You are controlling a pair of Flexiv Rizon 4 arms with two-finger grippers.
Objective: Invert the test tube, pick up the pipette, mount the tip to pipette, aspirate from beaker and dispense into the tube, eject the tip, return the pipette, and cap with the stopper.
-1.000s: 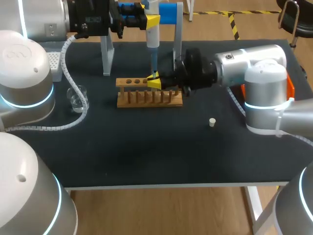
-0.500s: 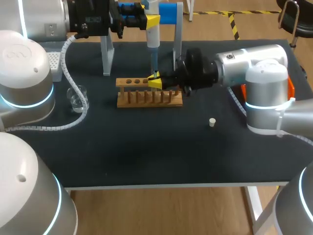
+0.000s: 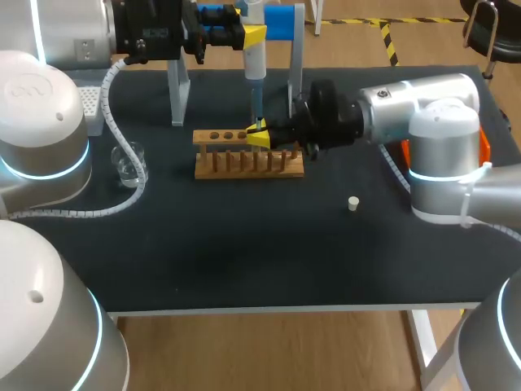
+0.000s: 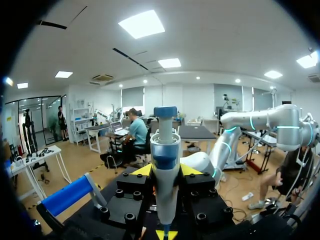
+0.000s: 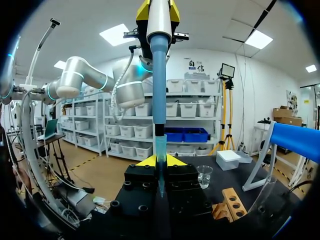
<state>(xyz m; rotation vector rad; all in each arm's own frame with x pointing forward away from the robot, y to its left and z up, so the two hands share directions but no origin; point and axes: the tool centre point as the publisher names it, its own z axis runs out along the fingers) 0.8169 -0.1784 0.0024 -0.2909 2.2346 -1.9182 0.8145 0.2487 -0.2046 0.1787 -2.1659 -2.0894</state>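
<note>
On the black bench [image 3: 244, 244], the left tool [image 3: 251, 34] clamps the pipette [image 3: 255, 65] upright; the right tool [image 3: 256, 137] seemingly pinches the pipette's tip above the rack [image 3: 220, 163].

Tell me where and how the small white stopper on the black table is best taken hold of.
Take the stopper by its side walls, coming straight down from above. It appears to be a short stub standing upright on the table, with bare surface all around it. That leaves room on either side of it, while a sideways approach would probably just push it along.
</note>
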